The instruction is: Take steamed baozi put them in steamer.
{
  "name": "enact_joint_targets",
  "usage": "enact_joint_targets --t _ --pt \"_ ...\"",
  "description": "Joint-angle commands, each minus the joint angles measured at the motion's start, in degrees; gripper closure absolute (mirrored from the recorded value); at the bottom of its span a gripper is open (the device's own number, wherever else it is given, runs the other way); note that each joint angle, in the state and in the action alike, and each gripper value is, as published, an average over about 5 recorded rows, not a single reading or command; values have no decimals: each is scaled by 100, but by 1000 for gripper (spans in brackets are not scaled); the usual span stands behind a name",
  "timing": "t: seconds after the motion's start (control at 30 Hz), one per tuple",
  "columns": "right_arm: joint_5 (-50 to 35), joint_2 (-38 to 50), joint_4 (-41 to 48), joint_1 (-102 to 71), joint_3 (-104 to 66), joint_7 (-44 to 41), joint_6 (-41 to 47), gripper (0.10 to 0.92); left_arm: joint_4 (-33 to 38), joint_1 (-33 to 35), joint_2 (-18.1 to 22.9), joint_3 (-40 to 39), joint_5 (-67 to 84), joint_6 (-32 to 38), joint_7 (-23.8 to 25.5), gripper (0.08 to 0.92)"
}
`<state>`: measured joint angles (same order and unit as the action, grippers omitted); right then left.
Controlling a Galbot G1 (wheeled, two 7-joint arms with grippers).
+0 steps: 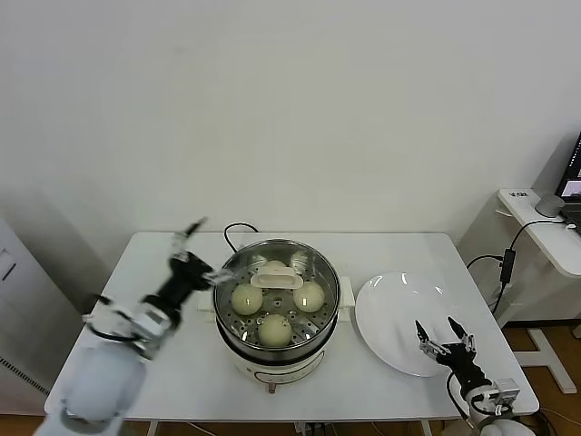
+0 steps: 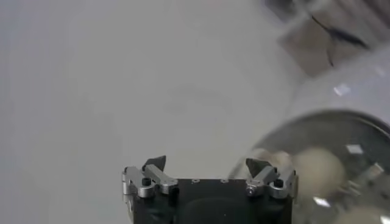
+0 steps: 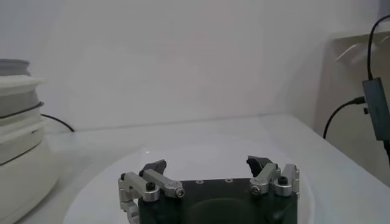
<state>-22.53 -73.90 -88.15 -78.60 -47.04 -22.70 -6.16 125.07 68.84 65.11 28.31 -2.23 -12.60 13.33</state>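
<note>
Looks like a lab or test room staged as a kitchen corner rather than a real home. Shown by a bare white wall (image 1: 290, 100), a plain white table (image 1: 408, 250) carrying only a steamer (image 1: 275, 309) and a white plate (image 1: 404, 318). Also by a side desk (image 1: 545, 232) with a laptop (image 1: 573, 177), mouse (image 1: 548, 205) and trailing cable (image 1: 505, 259).
</note>
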Motion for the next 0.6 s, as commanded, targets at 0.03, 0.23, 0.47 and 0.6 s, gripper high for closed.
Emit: enact_joint_targets --t 0.03,0.23,0.47,0.6 --pt "37 -16 -385 -11 13 385 -5 203 -1401 334 -79 1766 3340 234 -1274 177" --pt "446 -163 -627 -132 -268 346 -5 203 -2178 480 -127 1289 2703 32 -1371 177" --pt "624 -147 -736 -181 -312 544 191 203 -2508 484 -40 908 2565 -71 -1381 177" --pt "602 -164 -743 -193 -294 556 191 203 -2550 445 14 781 2557 -101 -1368 177"
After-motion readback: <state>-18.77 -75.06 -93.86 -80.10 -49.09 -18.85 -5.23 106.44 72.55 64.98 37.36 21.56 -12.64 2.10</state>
